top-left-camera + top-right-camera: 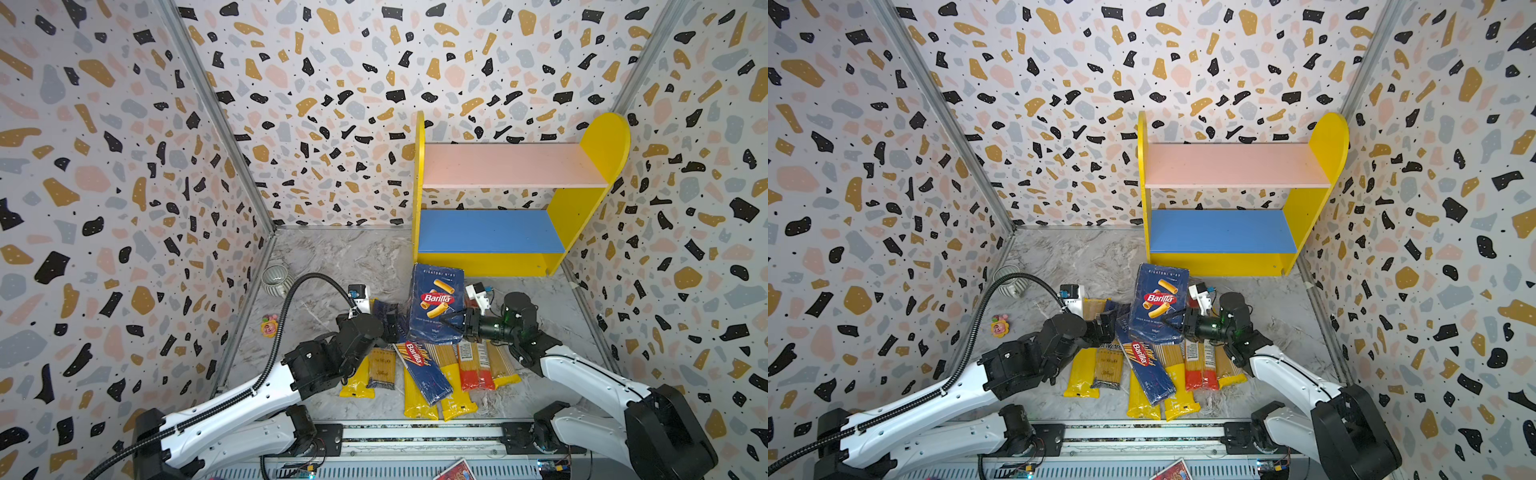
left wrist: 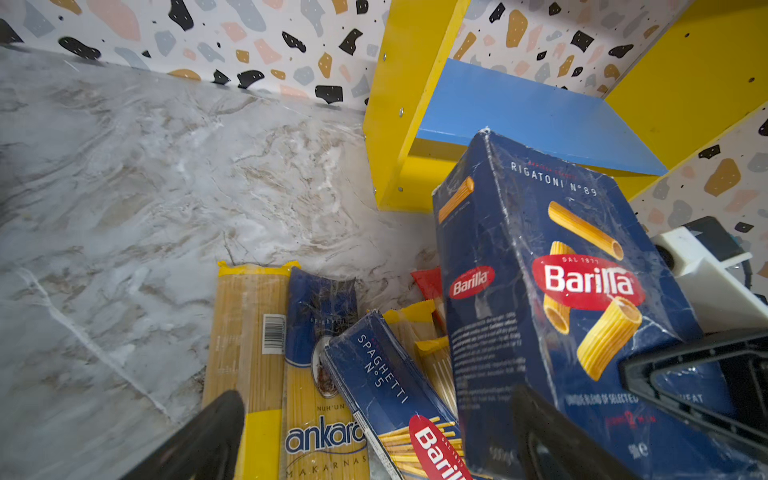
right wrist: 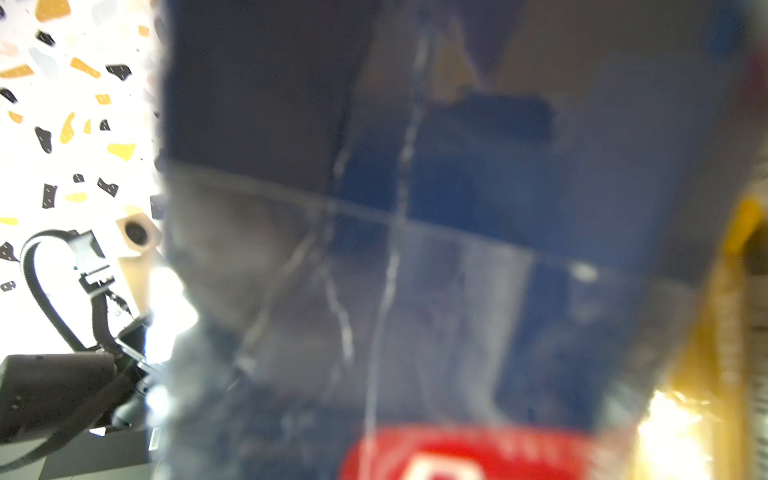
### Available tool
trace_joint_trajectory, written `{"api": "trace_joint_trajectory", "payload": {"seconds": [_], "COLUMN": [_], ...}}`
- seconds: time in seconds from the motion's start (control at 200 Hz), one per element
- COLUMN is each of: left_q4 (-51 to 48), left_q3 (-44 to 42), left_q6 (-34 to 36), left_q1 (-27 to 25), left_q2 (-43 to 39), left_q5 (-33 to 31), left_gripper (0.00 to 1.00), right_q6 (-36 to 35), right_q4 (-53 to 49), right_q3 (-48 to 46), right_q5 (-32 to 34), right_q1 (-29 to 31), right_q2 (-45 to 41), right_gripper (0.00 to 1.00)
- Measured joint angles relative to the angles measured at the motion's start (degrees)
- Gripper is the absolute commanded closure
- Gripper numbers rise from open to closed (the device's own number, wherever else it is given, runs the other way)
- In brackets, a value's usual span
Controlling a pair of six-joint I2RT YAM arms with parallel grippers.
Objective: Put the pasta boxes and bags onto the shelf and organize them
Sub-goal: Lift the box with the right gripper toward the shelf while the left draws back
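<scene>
Overhead view of a marble-patterned table (image 1: 332, 257) inside speckled walls. At far left, a ribbed cup (image 1: 274, 279) and a toy (image 1: 269, 326) sit well apart from the work. Next, the left gripper (image 2: 377, 392) hovers with its jaws spread wide and nothing between them, high above the ankara bag (image 2: 320, 374) and the spaghetti box (image 1: 424, 370), which lies slanted across the pile of bags. To the right, the rigatoni box (image 1: 436, 303) stands tilted above the pile, its lower corner pinched by the right gripper (image 1: 451, 326), which reaches in from the right. At back right stands the shelf (image 1: 598, 224), its pink board (image 1: 511, 166) and blue board (image 1: 486, 230) both bare; the rigatoni box's top edge is near the shelf's yellow base front. Likely trouble: held by one corner through glossy film, the box may swing or slip free when lifted. It could also catch the near side panel or the blue board's edge and nudge the shelf, and the open left jaws look close enough to be bumped. Count: one cup, one toy, seven bags (four yellow-ended bags (image 1: 419, 399), one dark blue, two red-orange bags (image 1: 469, 368)), two boxes, one shelf with two boards
</scene>
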Motion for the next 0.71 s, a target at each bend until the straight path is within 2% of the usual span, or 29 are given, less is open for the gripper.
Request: {"api": "trace_joint_trajectory", "payload": {"seconds": [0.2, 0.315, 0.706], "left_q4": [-1.97, -2.25, -1.46], "left_q3": [2.73, 4.39, 8.46], "left_q6": [2.10, 3.87, 9.03], "left_q1": [0.46, 0.94, 2.73], "left_q2": [1.31, 2.89, 7.65], "left_q5": [-1.14, -0.63, 4.59], "left_gripper": [0.01, 0.00, 0.00], "right_q6": [-5.07, -8.48, -16.15], "right_q4": [-7.41, -9.86, -16.48], "right_q3": [9.92, 16.79, 33.05], "right_q5": [-1.11, -1.05, 0.07], "right_q1": [-10.12, -14.45, -17.18], "right_q2": [0.57, 3.98, 25.14], "right_gripper": [0.60, 0.60, 0.60]}}
